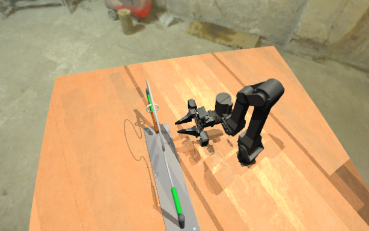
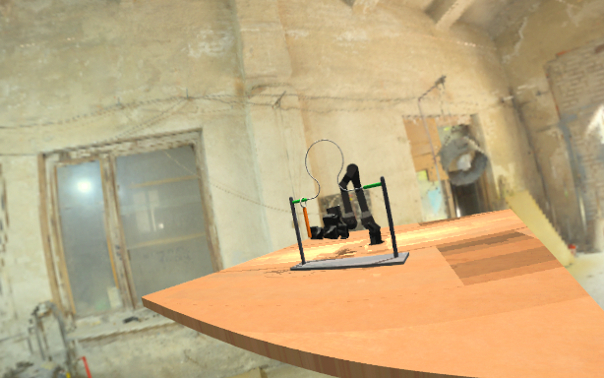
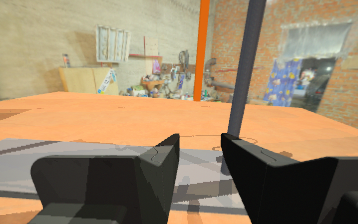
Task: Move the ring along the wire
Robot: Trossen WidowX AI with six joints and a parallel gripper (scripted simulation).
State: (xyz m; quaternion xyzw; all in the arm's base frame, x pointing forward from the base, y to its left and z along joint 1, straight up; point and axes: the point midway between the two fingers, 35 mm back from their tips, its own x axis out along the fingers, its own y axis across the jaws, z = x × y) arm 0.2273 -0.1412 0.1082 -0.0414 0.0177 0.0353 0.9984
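Note:
The ring (image 1: 146, 109) (image 2: 300, 204) hangs around the green part (image 1: 148, 98) (image 2: 295, 201) of the wire near the far post, which is the left post (image 2: 297, 231) in the exterior view. Its orange handle (image 1: 155, 122) (image 2: 307, 222) (image 3: 201, 50) hangs down below it. My gripper (image 1: 176, 127) (image 3: 199, 138) is partly open and empty, level and pointing at the wire frame. It stands apart from the handle, on the arm's side. In the wrist view the handle's lower end is above the gap between the fingertips. In the exterior view the fingertips overlap the handle's lower end.
The thin grey wire (image 1: 168, 168) (image 2: 325, 140) rises in a tall loop between the posts. The other green part (image 1: 176, 201) (image 2: 372, 185) is beside the other post (image 1: 181, 222) (image 2: 389, 217). In the wrist view a dark post (image 3: 245, 70) stands right of the handle. A grey base plate (image 1: 177, 180) (image 2: 344, 262) carries the posts.

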